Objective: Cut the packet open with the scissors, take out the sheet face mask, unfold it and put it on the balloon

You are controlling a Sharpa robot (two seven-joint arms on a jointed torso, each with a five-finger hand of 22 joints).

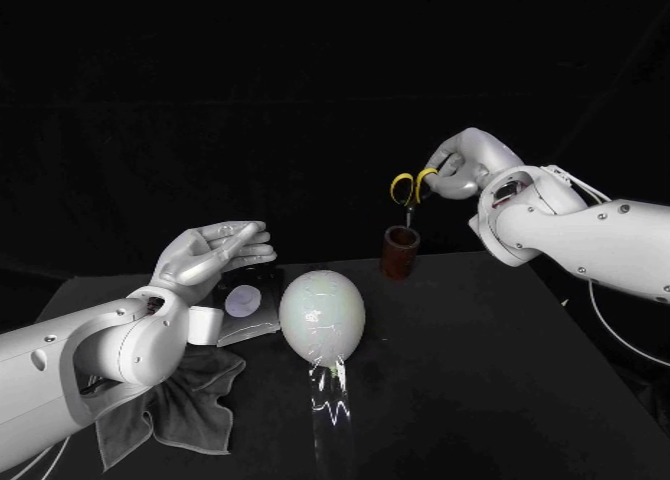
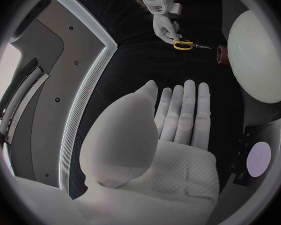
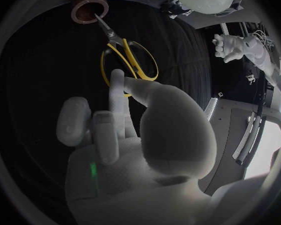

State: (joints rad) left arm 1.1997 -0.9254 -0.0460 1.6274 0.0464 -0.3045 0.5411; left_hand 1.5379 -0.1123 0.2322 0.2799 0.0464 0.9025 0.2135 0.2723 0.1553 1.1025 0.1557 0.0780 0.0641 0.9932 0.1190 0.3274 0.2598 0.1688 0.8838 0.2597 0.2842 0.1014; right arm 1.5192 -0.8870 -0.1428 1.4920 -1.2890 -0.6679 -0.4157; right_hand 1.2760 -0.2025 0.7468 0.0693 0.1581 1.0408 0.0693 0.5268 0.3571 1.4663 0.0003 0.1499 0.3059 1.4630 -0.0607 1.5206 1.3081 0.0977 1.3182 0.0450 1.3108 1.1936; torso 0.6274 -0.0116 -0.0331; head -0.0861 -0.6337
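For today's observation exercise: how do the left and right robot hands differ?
The left robot hand holds nothing, fingers extended; the right robot hand grips the yellow-handled scissors. The left hovers beside the balloon; the right above the brown tube. Both are silver, off the table.

The blade tips of the scissors (image 1: 412,190) were lost against the dark mouth of the brown holder (image 1: 400,252), the left hand (image 1: 213,255) covered the upper edge of the packet (image 1: 246,300), and the left arm (image 1: 76,360) hid part of the grey cloth (image 1: 184,405).
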